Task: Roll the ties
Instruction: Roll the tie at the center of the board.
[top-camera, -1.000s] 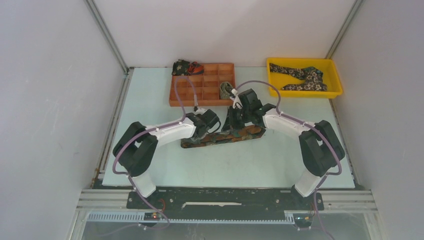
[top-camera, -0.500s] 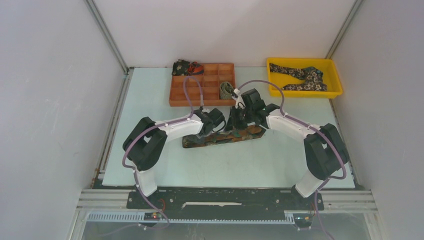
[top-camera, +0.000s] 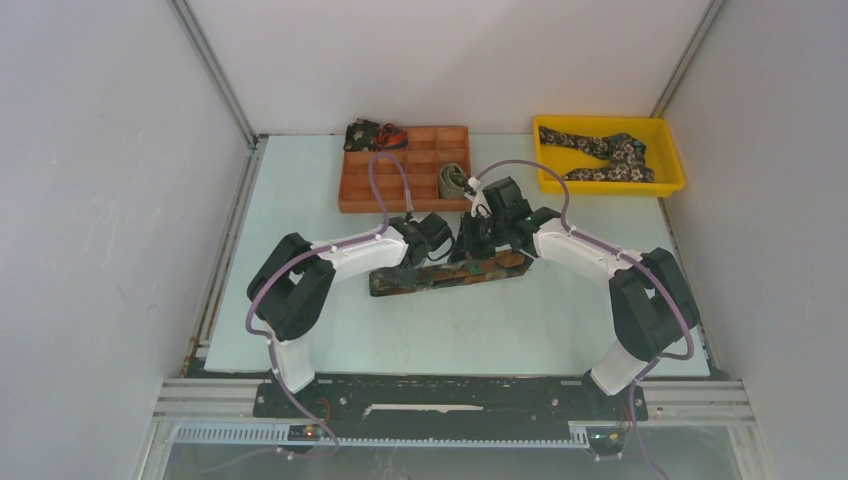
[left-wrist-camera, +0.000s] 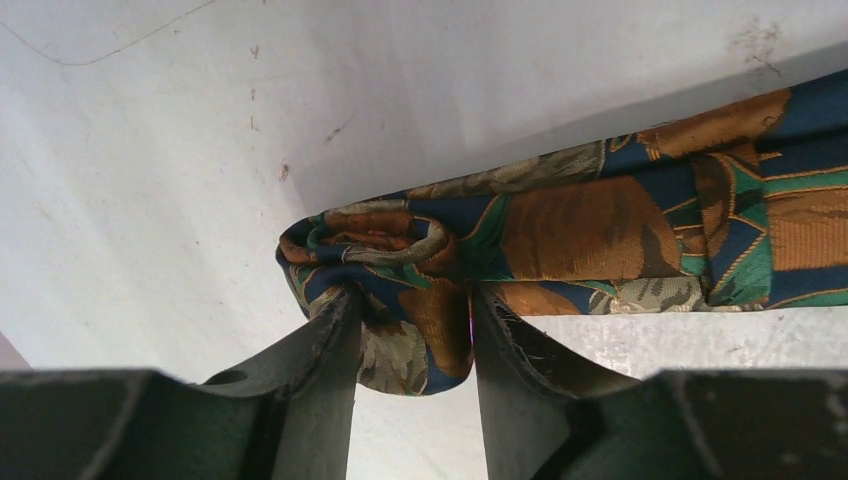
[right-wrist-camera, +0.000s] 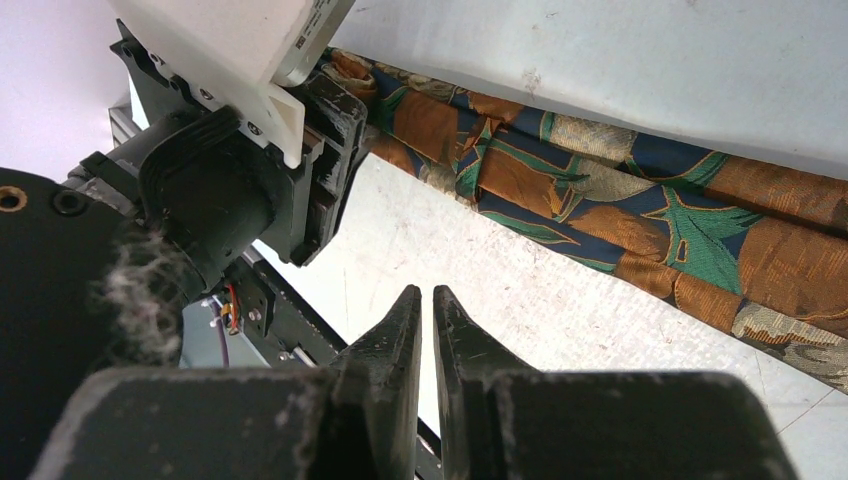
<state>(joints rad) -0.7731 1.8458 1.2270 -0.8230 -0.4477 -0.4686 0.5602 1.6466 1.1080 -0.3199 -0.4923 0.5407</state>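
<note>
Top: tie (top-camera: 450, 274) flat on table (top-camera: 300, 200), centre, just in front of orange tray (top-camera: 352, 190); one coil (top-camera: 453, 180) in a tray compartment; more ties (top-camera: 605, 155) in yellow bin (top-camera: 672, 160). Left wrist: left gripper (left-wrist-camera: 410, 300) clamped on folded tie end, fabric pinched both sides. Right wrist: right gripper (right-wrist-camera: 425, 300) nearly together, empty, above table beside tie

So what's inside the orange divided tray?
One rolled tie sits in a right-hand compartment of the orange tray; dark floral fabric lies at its back-left corner. The left arm's cable hides part of the middle.
</note>
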